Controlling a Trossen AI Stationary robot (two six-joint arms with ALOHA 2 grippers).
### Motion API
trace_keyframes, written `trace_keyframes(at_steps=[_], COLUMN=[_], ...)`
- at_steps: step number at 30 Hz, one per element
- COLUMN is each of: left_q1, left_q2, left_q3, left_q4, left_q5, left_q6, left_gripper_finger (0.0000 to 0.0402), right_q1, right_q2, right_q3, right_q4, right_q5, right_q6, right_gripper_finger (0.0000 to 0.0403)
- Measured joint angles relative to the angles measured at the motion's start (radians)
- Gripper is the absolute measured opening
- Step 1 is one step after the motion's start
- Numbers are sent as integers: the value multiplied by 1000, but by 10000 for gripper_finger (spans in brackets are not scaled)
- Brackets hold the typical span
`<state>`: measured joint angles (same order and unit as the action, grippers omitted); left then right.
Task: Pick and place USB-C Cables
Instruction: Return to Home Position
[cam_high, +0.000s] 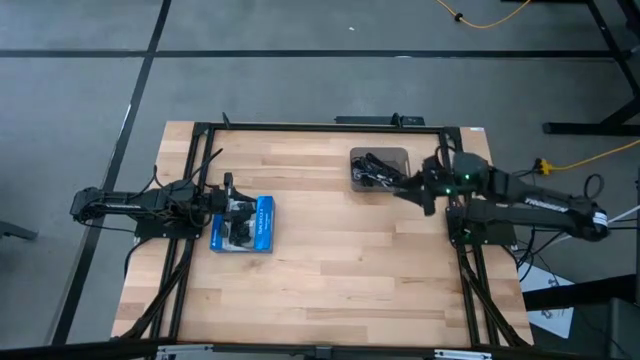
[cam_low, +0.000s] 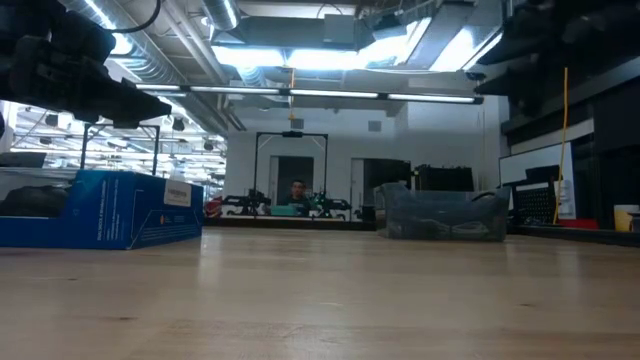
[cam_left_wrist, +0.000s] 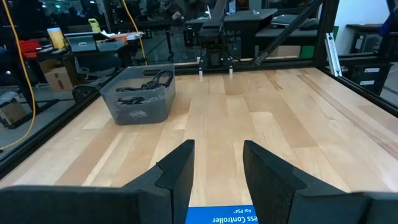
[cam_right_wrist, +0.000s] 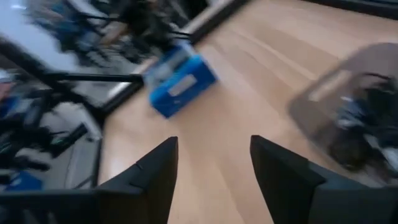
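Note:
Black USB-C cables (cam_high: 372, 168) lie bundled in a grey bin (cam_high: 400, 155) at the table's far middle; the left wrist view shows them over the bin's rim (cam_left_wrist: 149, 81). Pale cables I cannot make out. My right gripper (cam_high: 398, 186) hovers open just right of the bin, which sits off to one side in its blurred wrist view (cam_right_wrist: 354, 112), with nothing between the fingers (cam_right_wrist: 214, 162). My left gripper (cam_high: 240, 215) is open above a blue box (cam_high: 262, 224), whose edge shows below its fingers (cam_left_wrist: 217, 168).
The blue box (cam_low: 100, 212) lies flat on the table's left part; the grey bin (cam_low: 445, 215) stands farther back. A black frame (cam_high: 300, 127) runs around the table edges. Bare wood (cam_high: 350, 270) fills the middle and near side. A person sits far behind the table (cam_low: 297, 190).

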<state>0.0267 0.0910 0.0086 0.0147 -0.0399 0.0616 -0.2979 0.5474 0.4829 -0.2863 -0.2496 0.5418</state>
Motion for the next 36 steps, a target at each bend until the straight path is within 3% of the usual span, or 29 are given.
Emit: trace_keyframes(at_steps=[5, 13, 20, 27, 36], left_q1=[0, 0, 0, 0, 0], left_q2=[0, 0, 0, 0, 0], left_q3=[0, 0, 0, 0, 0], left_q4=[0, 0, 0, 0, 0], left_q5=[0, 0, 0, 0, 0], left_q6=[0, 0, 0, 0, 0], left_gripper_finger=[131, 131, 131, 131, 131], right_q1=[17, 40, 41, 65, 115], right_q2=[-129, -287, -417, -488, -533], right_q3=[-159, -345, -473, -476, -475], right_q4=[185, 383, 407, 342, 341], right_q5=[-90, 2, 5, 46, 47], right_q6=[-49, -56, -91, -169, -156], right_gripper_finger=[204, 204, 204, 204, 204])
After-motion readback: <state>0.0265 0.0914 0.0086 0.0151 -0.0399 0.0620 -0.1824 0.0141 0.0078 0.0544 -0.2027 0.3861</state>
